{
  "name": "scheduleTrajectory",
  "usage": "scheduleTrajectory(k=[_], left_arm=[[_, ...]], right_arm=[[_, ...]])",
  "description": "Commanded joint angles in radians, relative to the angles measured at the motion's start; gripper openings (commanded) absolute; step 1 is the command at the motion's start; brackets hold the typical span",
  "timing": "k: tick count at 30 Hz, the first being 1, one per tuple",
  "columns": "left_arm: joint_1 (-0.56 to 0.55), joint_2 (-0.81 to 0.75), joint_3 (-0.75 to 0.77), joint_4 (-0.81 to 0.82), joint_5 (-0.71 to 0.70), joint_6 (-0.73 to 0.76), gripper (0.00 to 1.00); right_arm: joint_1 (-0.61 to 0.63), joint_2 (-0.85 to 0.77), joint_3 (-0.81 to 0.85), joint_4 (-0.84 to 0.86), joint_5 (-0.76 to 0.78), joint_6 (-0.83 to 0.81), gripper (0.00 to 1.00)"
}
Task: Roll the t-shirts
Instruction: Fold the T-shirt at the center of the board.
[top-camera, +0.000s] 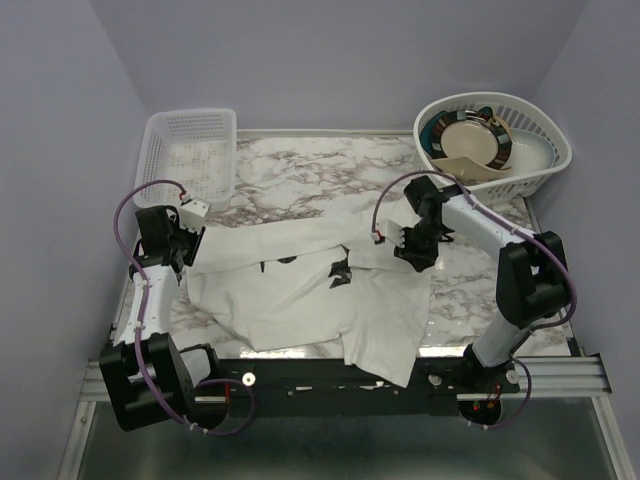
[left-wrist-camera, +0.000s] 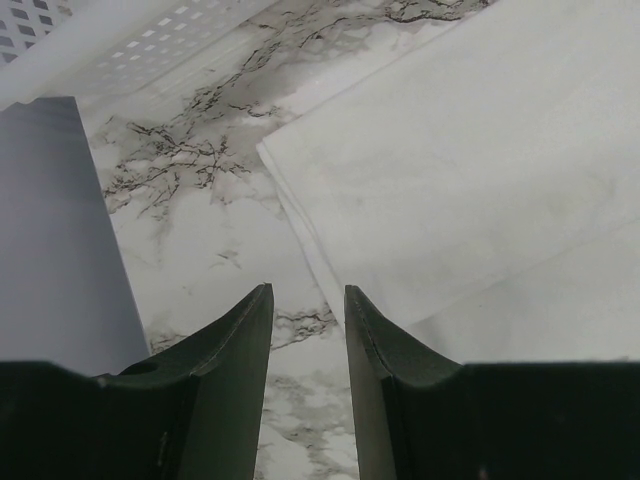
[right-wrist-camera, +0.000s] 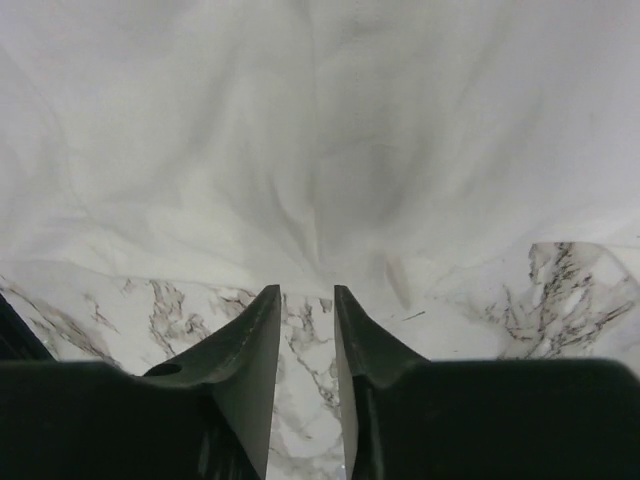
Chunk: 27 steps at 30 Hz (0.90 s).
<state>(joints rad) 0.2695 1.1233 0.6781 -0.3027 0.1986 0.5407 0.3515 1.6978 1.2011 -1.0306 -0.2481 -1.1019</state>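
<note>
White short-sleeved cloth t-shirt (top-camera: 300, 300) sprawls mid-frame on grey-veined marble table (top-camera: 300, 160), hem spilling over the lower edge. The left gripper (left-wrist-camera: 306, 292) is narrowly parted over bare marble beside the cloth edge. The right gripper (right-wrist-camera: 306, 290) is narrowly parted too, empty, at the cloth's right edge.

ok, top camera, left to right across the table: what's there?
Rectangular lattice basket → t-shirt → right tool → oval basket.
</note>
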Motion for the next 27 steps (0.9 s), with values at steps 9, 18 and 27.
scheduleTrajectory(k=[9, 18, 27], left_arm=[[0.004, 0.088, -0.022, 0.069, 0.053, 0.033, 0.38], [0.004, 0.237, 0.038, 0.114, 0.038, 0.131, 0.01], [0.004, 0.351, 0.015, 0.244, -0.059, 0.25, 0.0]], right_arm=[[-0.019, 0.177, 0.457, 0.039, -0.047, 0.203, 0.38], [-0.019, 0.384, 0.546, 0.259, 0.112, 0.157, 0.26], [-0.019, 0.5, 0.572, 0.392, 0.283, 0.05, 0.22]])
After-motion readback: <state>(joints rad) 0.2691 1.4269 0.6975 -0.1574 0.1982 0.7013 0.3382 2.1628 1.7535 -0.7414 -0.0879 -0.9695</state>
